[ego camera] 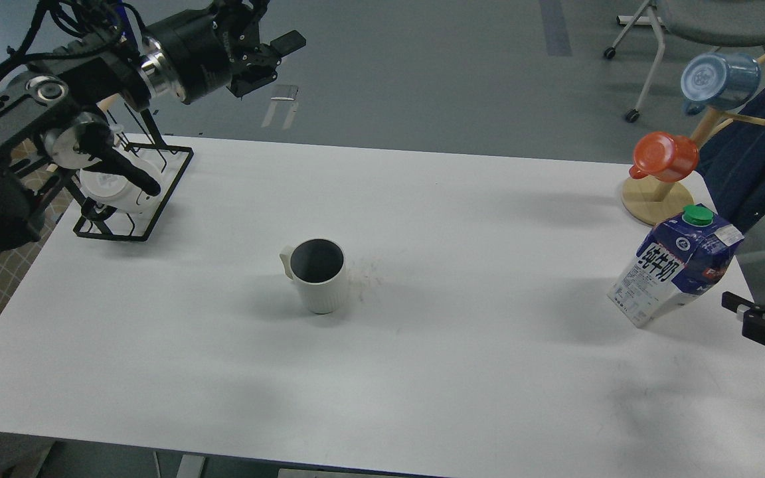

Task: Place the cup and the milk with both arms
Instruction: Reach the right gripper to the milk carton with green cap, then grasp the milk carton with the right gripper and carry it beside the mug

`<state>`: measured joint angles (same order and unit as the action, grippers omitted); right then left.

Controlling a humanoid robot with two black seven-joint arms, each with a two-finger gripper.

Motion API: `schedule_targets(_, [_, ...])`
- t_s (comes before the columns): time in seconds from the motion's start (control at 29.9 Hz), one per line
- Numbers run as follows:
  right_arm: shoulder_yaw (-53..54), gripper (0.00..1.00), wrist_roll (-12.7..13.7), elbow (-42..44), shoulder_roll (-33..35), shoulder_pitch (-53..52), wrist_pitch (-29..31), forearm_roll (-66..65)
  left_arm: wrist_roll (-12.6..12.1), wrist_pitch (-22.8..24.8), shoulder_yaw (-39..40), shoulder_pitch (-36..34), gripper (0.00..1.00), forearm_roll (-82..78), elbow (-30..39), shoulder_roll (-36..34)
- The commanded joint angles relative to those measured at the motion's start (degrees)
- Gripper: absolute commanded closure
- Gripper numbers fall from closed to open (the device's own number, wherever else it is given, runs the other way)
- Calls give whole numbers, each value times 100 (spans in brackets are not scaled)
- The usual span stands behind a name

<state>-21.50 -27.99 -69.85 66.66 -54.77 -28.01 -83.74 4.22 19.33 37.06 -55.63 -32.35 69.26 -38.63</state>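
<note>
The cup (318,275) is an off-white ribbed mug with a dark grey inside. It stands upright near the middle of the white table (422,372), handle to the left. The milk (676,265) is a blue and white carton with a green cap, upright near the right edge. My left gripper (271,60) hangs high over the far left, well away from the cup, its fingers apart and empty. My right gripper (758,295) comes in at the right edge, just right of the carton, open and empty, not touching it.
A black wire rack (131,199) holding a white mug (115,188) stands at the table's far left corner, under my left arm. A wooden mug tree (659,199) with an orange-red mug (665,157) and a blue mug (718,81) stands behind the carton. A chair (701,20) is on the floor beyond.
</note>
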Motion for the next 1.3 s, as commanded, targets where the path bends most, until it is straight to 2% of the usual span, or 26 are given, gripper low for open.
schedule_targets(0.0, [14,1,-1,68,-346,54,1,24,0,1,3,70,5,0,0,-13])
schedule_targets(0.4, [137,1,-1,709,-1172,116,1,147,0,159,38,79,5,0,0,-83])
schedule_targets(0.54, [207,9,-1,771,-1357,160,1,165,0,168,29,79,5,0,0,-118])
schedule_targets(0.64, [216,28,-1,806,-1401,195,1,165,0,185,29,79,5,-9,0,-118])
schedule_targets(0.67, [216,50,-1,806,-1401,204,1,165,0,185,29,79,5,-9,0,-118])
schedule_targets(0.7, [216,66,-1,806,-1401,204,1,165,0,185,29,79,5,-9,0,-118])
schedule_targets(0.74, [216,97,-1,806,-1393,221,1,156,0,185,29,79,5,0,0,-118])
schedule_targets(0.77, [216,100,-1,797,-1367,274,1,156,0,185,20,88,5,0,0,-118])
schedule_targets(1.0, [321,100,-1,709,-1234,371,1,156,-71,194,20,123,5,-9,0,-101])
schedule_targets(1.27, [928,100,-1,463,-1348,213,1,165,-79,203,29,149,5,-17,0,-109])
